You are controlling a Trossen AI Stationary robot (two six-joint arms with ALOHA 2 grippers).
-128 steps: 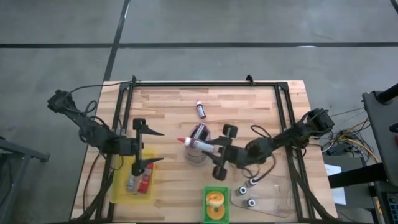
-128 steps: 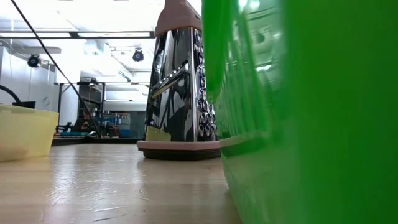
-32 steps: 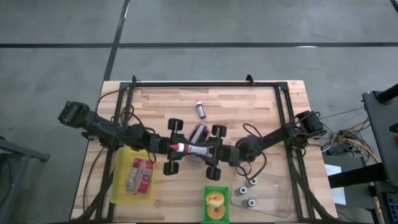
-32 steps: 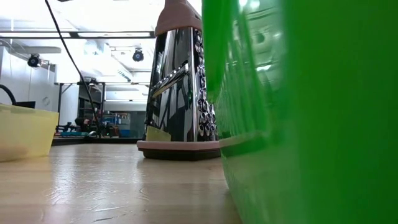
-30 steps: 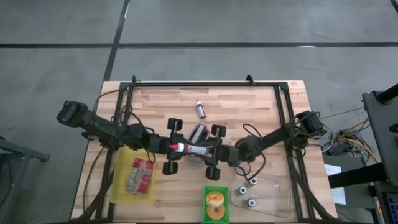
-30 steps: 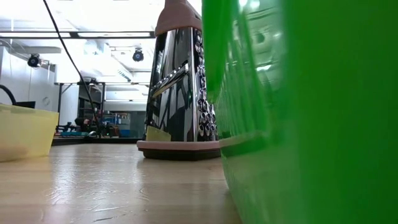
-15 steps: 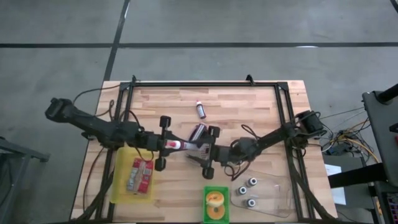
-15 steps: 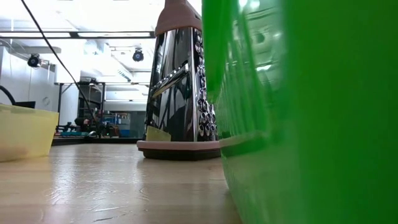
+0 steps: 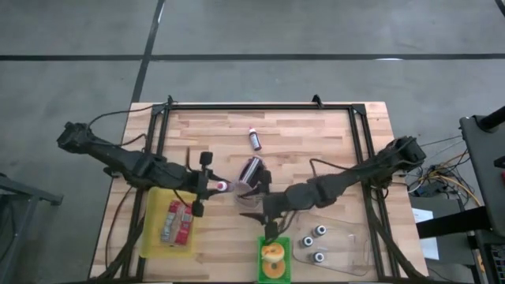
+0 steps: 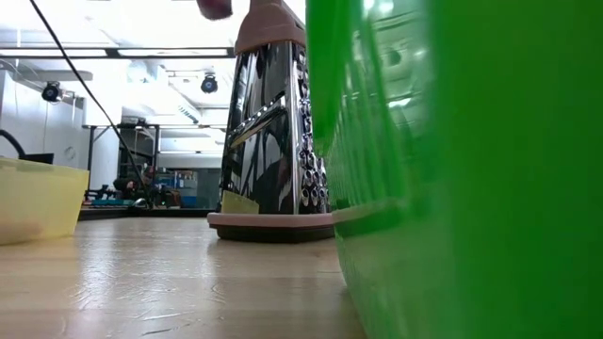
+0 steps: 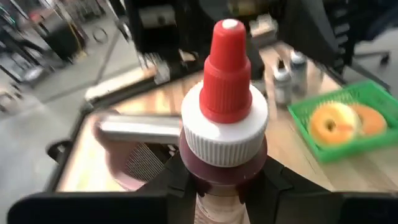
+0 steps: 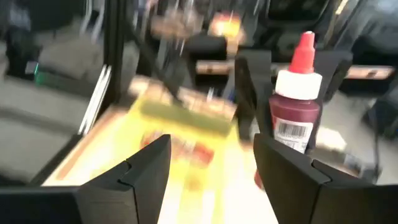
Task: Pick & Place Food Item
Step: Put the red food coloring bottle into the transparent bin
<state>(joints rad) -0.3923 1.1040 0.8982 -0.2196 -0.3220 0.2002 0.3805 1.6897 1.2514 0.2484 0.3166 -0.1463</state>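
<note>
**Bottle passed to the left arm**

High view: the left gripper [image 9: 203, 185] gripped the sauce bottle [image 9: 223, 187] above mid-table; the right gripper [image 9: 267, 213], earlier on it, had withdrawn toward 5 o'clock.

Left wrist view: fingers clamped the bottle's body.

Right wrist view: jaws stood spread, empty.

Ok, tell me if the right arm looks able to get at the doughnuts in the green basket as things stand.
Probably yes. The right gripper is open and empty, high above the table near the green basket, and nothing covers the doughnuts. The sauce bottle is in the left gripper, off to the side.
</note>
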